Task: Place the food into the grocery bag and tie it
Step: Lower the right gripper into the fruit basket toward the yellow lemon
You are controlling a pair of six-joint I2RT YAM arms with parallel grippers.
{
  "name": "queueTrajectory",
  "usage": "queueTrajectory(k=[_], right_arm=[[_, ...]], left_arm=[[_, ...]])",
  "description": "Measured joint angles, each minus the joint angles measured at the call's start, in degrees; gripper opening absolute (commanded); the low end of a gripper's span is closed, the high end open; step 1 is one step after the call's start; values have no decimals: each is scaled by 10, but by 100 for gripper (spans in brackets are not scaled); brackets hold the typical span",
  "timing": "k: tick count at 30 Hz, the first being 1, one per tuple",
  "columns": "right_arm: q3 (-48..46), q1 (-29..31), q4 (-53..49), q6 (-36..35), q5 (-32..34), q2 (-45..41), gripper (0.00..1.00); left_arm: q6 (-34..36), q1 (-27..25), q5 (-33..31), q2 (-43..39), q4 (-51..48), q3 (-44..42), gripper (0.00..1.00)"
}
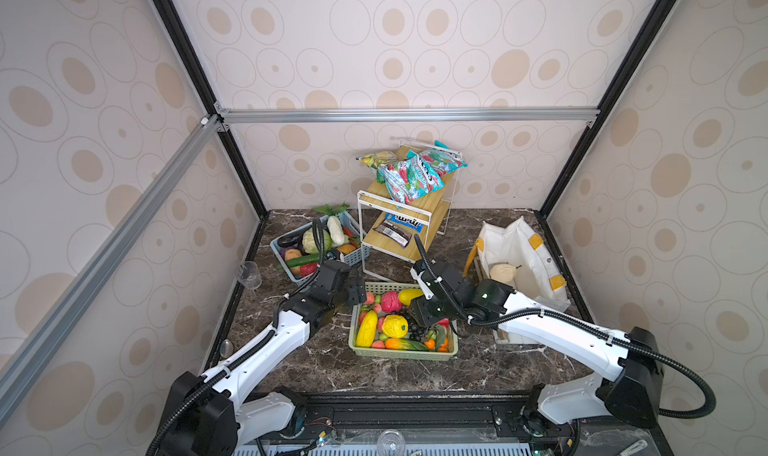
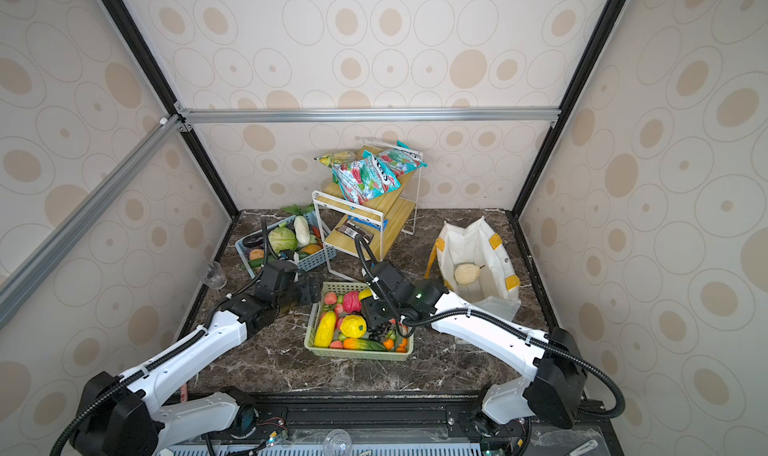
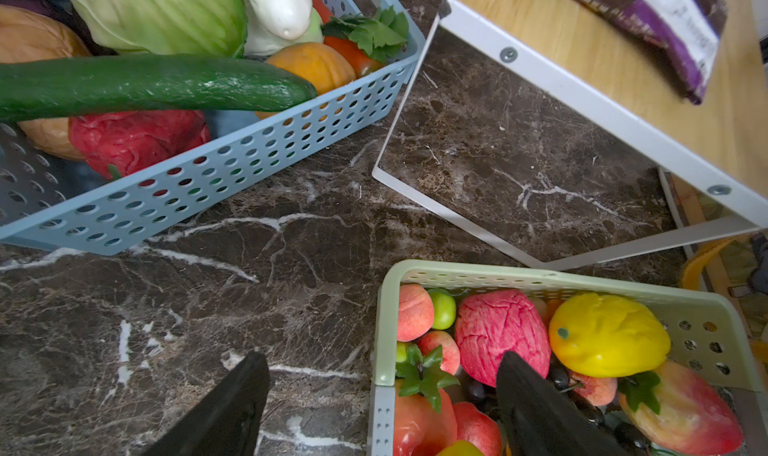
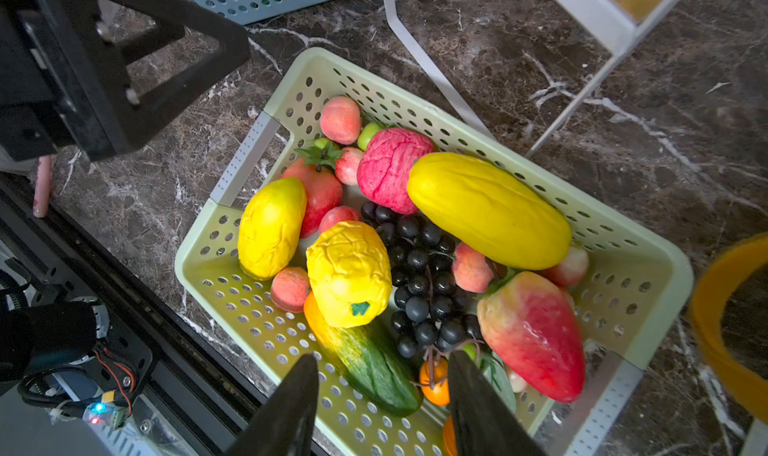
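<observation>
Two grippers hang over a pale green basket that sits near the middle of the front edge of a dark marble worktop. The basket is heaped with toy food: yellow fruits, peaches, dark grapes and a cucumber.

The right gripper points down over the basket's front right corner, its jaws about half spread. The cucumber's end and a small orange show between them. Bare basket floor shows there too, so it seems to pinch nothing yet. I judge it is lining up a pick, being the arm nearest the bag.

The left gripper hovers at the basket's far left corner, jaws spread wide and empty. One finger is over the worktop and one over the fruit. It is probably keeping out of the way or is ready to steady the basket.

The grocery bag, white with mustard patches, stands by the right edge toward the far corner. Its mouth gapes upward so food can drop straight in, and its strap droops outside, on the basket side. One pale pear lies on its bottom. Most of the food is still to be moved, and tying looks far off.

A blue basket of vegetables sits toward the far left corner. A shelf rack with snack packets stands by the far edge.
</observation>
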Motion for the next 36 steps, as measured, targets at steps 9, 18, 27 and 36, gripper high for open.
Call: queueTrajectory(k=[9,18,27,36], right_arm=[[-13,18,28,7,2,32,54],[-21,30,57,17,2,73,69],[-21,40,79,26,6,124,79],[-26,40,96,28,8,155,80]], left_arm=[[-2,0,0,-1,0,-1,86],[-4,-2,3,-3,3,-15,85],[-12,-6,7,-3,12,-28,84],[-16,-8,7,-3,17,-36,84]])
